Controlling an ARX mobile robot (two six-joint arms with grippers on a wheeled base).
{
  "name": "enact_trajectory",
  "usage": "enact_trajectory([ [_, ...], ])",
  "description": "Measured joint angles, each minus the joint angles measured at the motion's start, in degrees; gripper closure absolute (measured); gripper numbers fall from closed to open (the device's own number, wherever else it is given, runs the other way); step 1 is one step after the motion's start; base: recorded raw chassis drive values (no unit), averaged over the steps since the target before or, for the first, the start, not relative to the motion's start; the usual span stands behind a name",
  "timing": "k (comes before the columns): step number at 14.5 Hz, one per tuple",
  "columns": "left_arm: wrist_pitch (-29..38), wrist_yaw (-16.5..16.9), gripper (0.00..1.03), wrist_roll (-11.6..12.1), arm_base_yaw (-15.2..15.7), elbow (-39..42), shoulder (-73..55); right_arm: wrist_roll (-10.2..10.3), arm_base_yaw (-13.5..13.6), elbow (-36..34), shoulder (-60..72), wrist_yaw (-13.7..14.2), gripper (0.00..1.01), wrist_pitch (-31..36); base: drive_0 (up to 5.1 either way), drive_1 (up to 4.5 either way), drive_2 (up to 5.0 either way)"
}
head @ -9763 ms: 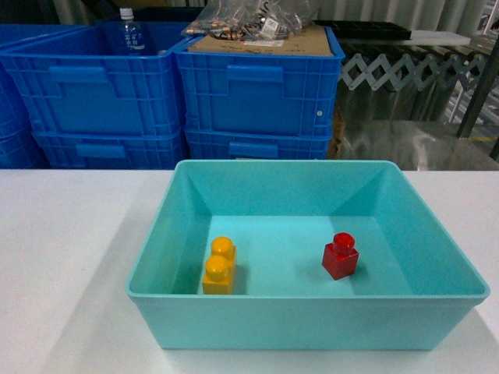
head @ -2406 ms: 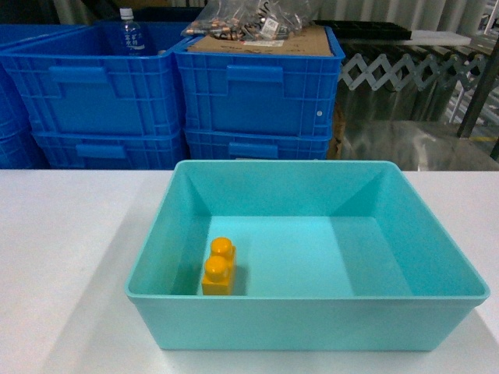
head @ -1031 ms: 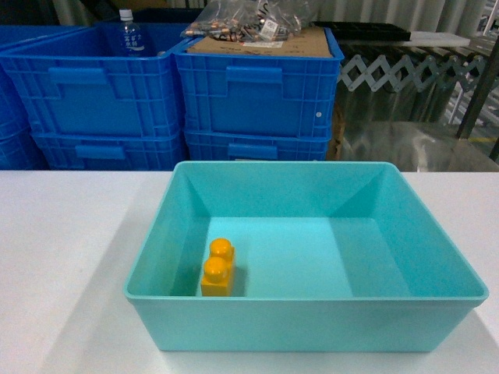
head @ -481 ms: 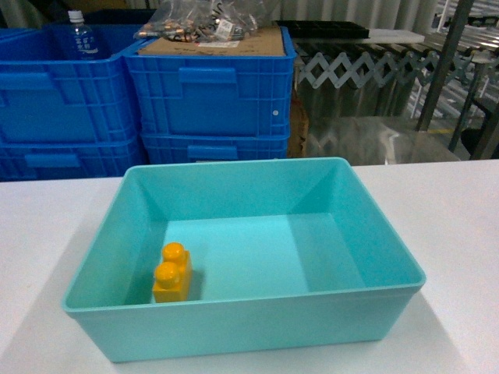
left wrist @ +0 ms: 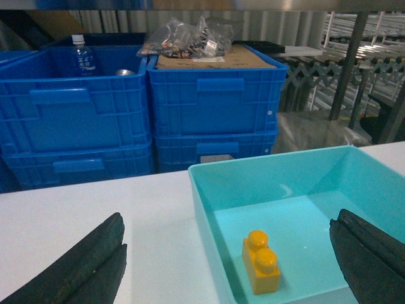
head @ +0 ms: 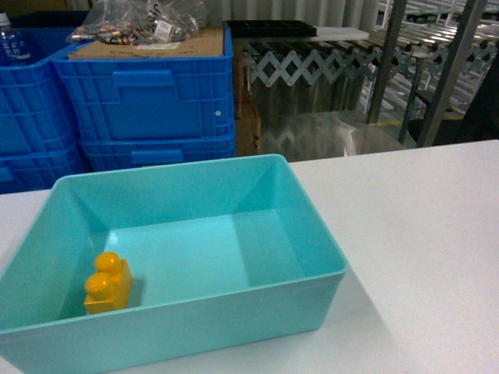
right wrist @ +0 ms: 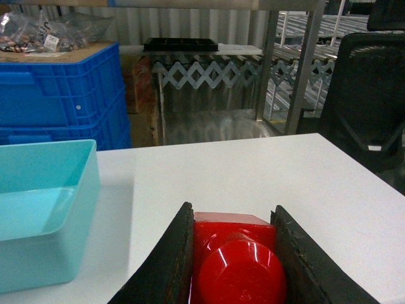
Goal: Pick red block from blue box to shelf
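While block is clamped, notes big to small:
shelf [head: 425, 74]: steel rack beyond the table, right of the crates; well apart, so carry level and steady.
table [right wrist: 253, 168]: white top under the carry path.
blue box [head: 312, 269]: holds only the yellow brick [head: 107, 282].
left gripper [left wrist: 228, 253]: pads spread wide, holding nothing.
right gripper [right wrist: 234, 253]: pinching the red block [right wrist: 235, 256], stud toward the camera; keep the squeeze until over a tier.
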State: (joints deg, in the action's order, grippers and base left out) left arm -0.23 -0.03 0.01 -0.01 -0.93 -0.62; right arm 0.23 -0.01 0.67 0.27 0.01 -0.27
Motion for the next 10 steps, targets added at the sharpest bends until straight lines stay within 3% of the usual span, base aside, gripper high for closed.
enact_trajectory([
  [10, 0.0, 0.0, 0.05, 0.0, 0.0, 0.0, 0.0, 0.0, 0.0, 0.0, 0.0, 0.0, 0.74, 0.0, -1.6, -1.61, -1.6],
])
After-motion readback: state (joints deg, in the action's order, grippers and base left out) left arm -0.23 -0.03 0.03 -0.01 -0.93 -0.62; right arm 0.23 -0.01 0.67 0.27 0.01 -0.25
